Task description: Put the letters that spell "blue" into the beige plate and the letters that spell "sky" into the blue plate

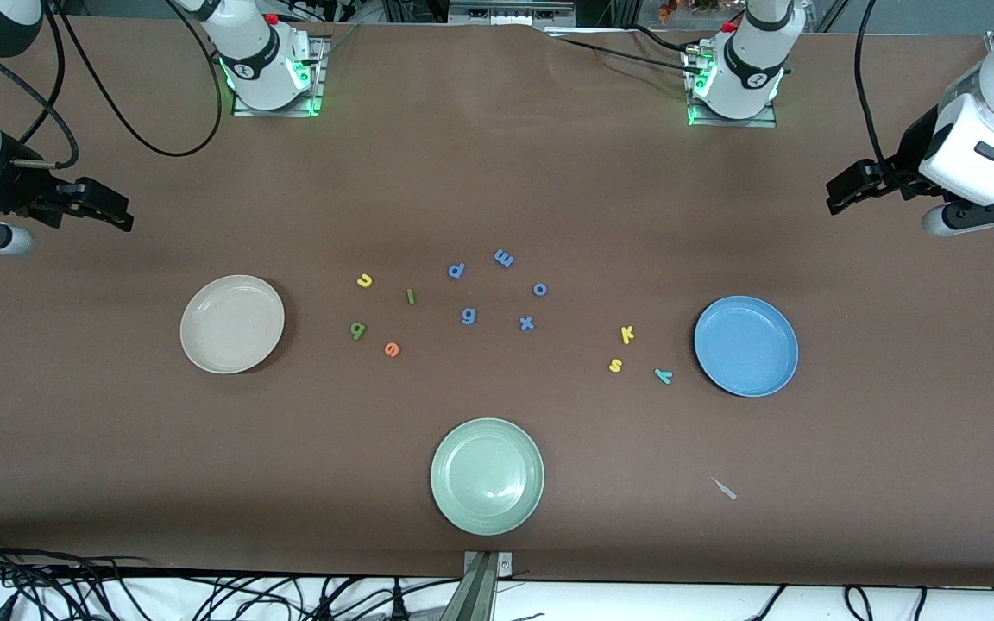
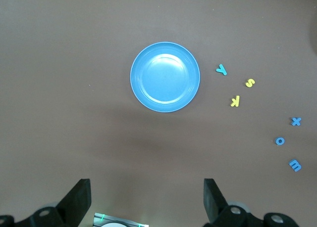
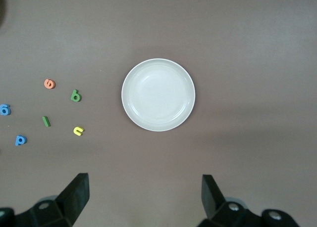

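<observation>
While both arms wait, the left end effector (image 2: 146,202) and right end effector (image 3: 144,200) hover released, each high over the desk (image 1: 497,155).
4 "blue" letters (image 1: 357,329) lie beside the cream beige plate (image 1: 232,324); 3 "sky" letters (image 1: 626,335) lie beside the blue plate (image 1: 745,346).

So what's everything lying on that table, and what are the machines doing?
beige plate: one, cream, toward the right arm's end.
blue plate: one, toward the left arm's end.
green plate: one, pale, nearest the front camera.
"blue" letters: four beside the beige plate: yellow u, green l, green b, orange e.
"sky" letters: three beside the blue plate: yellow k, yellow s, teal y.
periwinkle letters: five, mid-table between the two groups.
pale scrap: one, nearer the front camera than the blue plate.
left gripper: fingers open, waiting above its table end.
right gripper: fingers open, waiting above its table end.
</observation>
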Controlling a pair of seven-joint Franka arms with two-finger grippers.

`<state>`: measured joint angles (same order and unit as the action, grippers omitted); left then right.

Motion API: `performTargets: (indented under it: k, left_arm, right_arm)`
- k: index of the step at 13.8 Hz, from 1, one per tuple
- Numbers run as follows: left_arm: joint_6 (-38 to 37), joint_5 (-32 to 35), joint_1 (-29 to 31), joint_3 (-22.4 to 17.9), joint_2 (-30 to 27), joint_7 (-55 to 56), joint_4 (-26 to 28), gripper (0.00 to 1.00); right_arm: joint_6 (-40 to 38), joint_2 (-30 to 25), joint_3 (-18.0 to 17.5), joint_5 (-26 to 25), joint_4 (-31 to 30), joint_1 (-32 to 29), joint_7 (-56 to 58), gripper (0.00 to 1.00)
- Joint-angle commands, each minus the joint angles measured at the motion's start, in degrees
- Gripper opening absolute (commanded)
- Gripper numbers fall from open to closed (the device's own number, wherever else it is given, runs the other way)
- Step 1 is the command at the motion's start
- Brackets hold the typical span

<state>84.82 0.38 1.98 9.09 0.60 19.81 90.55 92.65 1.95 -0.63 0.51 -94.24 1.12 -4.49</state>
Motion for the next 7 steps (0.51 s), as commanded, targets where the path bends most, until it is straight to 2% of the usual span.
performTargets:
  k: [1,7]
  left_arm:
    - [-1.06,-0.73,0.39,0.14,0.80,0.23,-1.69,1.00]
    - [-1.14,-1.08,0.04,0.23,0.71,0.23,-1.69,1.00]
  right_arm:
    - [-0.63,-0.89,-0.60,-0.78,-0.50,-0.42,-0.70,1.00]
    - [-0.89,-0.89,-0.60,-0.78,-0.50,-0.42,-0.79,1.00]
